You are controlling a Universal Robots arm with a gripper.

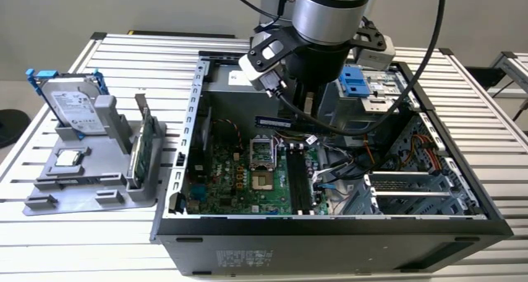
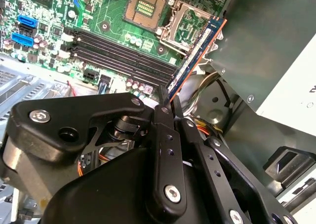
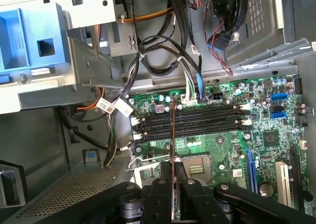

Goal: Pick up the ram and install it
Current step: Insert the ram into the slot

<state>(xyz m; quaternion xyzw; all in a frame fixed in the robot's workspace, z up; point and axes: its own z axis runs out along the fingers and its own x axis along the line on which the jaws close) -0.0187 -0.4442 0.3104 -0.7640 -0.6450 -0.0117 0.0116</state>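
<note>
My gripper (image 1: 297,116) hangs inside the open computer case (image 1: 330,223), shut on the ram (image 1: 273,122), a slim dark stick that juts out toward the exterior view's left. The stick hovers above the green motherboard (image 1: 227,180), clear of the black memory slots (image 1: 298,183). In the second wrist view the ram (image 2: 197,51) runs away from the closed fingertips (image 2: 163,108), slanted over the slots (image 2: 123,54) and near the processor socket (image 2: 148,7). The first wrist view gives the ram (image 3: 173,135) edge-on, crossing the slots (image 3: 192,120) at a right angle, above the gripper (image 3: 173,179).
Left of the case, a grey holder (image 1: 91,192) carries a silver hard drive with blue rails (image 1: 76,106), a green card (image 1: 144,149) and a small chip (image 1: 68,158). Cable bundles (image 3: 158,61) and a blue drive bay (image 3: 29,31) crowd the case beside the slots.
</note>
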